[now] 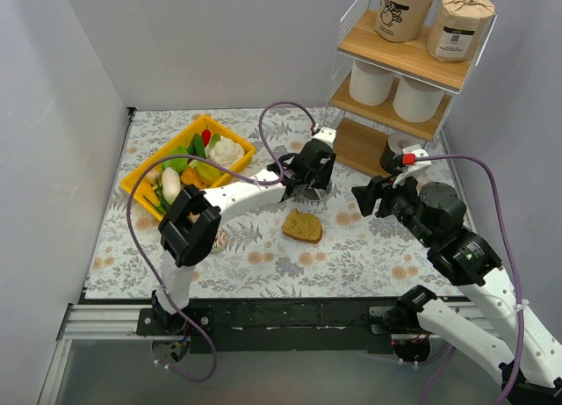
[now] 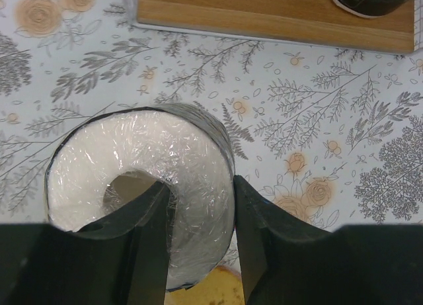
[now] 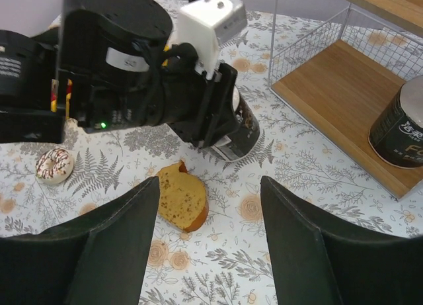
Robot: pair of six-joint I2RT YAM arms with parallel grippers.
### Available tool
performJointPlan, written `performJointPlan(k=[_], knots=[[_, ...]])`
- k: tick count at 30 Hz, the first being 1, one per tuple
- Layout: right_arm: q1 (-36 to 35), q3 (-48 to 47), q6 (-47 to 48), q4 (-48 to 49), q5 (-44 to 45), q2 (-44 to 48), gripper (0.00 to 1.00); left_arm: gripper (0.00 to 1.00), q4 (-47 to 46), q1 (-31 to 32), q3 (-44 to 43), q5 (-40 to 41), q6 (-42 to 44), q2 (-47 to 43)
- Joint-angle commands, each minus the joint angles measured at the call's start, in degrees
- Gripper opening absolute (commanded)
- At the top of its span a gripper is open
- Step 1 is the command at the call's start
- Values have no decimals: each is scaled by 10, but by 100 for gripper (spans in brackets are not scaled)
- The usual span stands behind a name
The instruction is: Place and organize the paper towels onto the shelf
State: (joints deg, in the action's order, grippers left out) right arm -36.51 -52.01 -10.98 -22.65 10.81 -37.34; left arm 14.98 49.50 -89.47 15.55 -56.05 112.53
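Note:
The shelf [image 1: 356, 146] stands at the far right. Two tan-wrapped rolls [image 1: 407, 10] are on its top board, two white rolls [image 1: 372, 83] on the middle board, and one dark-wrapped roll [image 1: 397, 150] on the bottom board. My left gripper [image 1: 309, 184] is shut on the wall of the other dark-wrapped roll [image 2: 142, 179], one finger in its core and one outside. The roll is tilted, low over the tablecloth in front of the shelf's bottom board [image 2: 264, 14]. My right gripper [image 3: 210, 199] is open and empty, just right of the left gripper.
A brown bread slice [image 1: 302, 227] lies just near of the held roll. A yellow tray [image 1: 140, 178] of vegetables sits at the left. A small donut [image 1: 218, 240] lies near the left arm. The shelf's wire side [image 3: 310, 40] borders the bottom board.

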Motion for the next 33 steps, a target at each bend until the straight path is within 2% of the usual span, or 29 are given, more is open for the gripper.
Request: performJointPlan(k=[1,2,4,7,8,10,13,19,24,29,33], knots=[[-1,-34,-8,2,15,-4,70,23,-27,11,-43,0,14,23],[-1,-38,-7,2,16,-6,70,25,-28,14,-46,-2,12,27],[-1,-42,-5,-2,23,-10,70,38,-27,14,-53,-11,9,31],[-1,-51,-5,-8,22,-14,70,52,-27,14,-58,-16,9,25],[-1,-54,-6,-13,22,-16,70,61,-26,15,-59,-16,7,22],[-1,-62,-7,-19,24,-21,69,85,-26,14,-58,-21,2,6],[-1,-70,-12,-20,23,-25,70,98,-26,14,-58,-32,-5,-19],[-1,-84,-26,-18,17,-43,69,98,-28,11,-28,-8,-22,-104],[-1,-101,-27,-13,-10,-81,69,98,-67,9,73,18,9,-191],[-1,-123,-21,-13,-11,-147,68,98,-72,3,180,122,33,-285],[-1,-136,-17,-9,-10,-196,67,98,-59,1,271,135,31,-373]])
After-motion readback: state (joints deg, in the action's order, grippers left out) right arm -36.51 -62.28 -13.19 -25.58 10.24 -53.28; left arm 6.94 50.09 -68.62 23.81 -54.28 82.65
